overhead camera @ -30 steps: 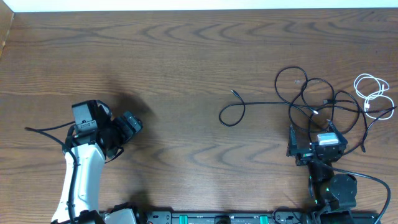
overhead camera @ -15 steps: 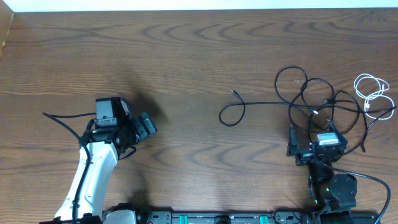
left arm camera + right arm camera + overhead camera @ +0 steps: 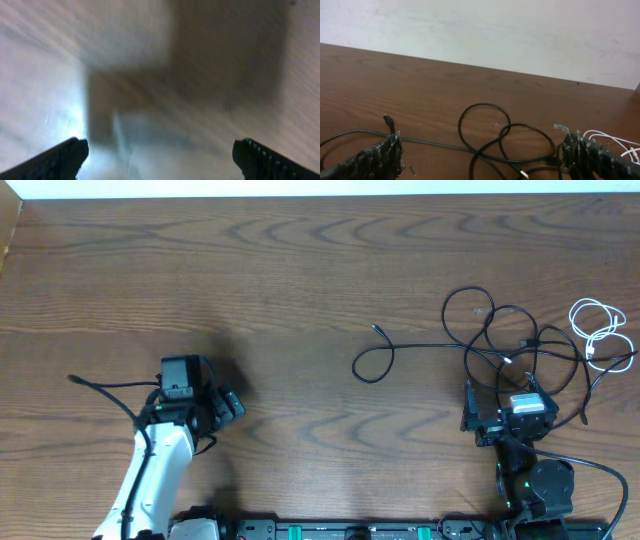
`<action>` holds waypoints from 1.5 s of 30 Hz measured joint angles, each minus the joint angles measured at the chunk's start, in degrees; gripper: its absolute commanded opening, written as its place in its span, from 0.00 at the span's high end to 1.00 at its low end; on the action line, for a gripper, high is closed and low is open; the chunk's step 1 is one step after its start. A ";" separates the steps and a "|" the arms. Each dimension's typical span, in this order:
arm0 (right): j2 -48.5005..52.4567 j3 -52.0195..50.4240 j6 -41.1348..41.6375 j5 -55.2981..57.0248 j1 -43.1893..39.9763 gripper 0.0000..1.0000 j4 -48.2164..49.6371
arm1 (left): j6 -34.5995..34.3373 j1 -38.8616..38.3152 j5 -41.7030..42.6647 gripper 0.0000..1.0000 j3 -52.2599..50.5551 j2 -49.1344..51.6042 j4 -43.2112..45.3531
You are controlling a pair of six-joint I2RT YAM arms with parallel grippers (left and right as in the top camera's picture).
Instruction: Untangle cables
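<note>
Counting two claws, left claw and right claw, both gaping apart, gripping nothing. Seeing one white cable just beside a tangle of black cables, strand count unclear, lying directly ahead of the right claw, well apart from the left. Resting on a brown wood-grain tabletop, pale wall behind.

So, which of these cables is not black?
The white cable, in small loops at the far right, beside the tangle of black cables; it alone is white.
</note>
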 measured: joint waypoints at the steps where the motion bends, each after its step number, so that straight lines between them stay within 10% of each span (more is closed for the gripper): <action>1: 0.00 0.00 0.00 0.00 0.00 0.01 0.00 | 0.00 0.00 -0.15 0.02 -1.09 -0.11 2.54; 14: 0.00 0.00 0.00 0.00 0.00 0.01 0.00 | 1.77 0.00 3.80 0.02 -13.49 -3.41 37.11; 27: 0.00 0.00 0.00 0.00 0.00 0.01 0.00 | 3.58 0.00 6.08 0.02 -25.68 -4.87 52.81; 45: 0.00 0.00 0.00 0.00 0.00 0.01 0.00 | 6.21 0.00 5.92 0.02 -30.21 -13.00 50.77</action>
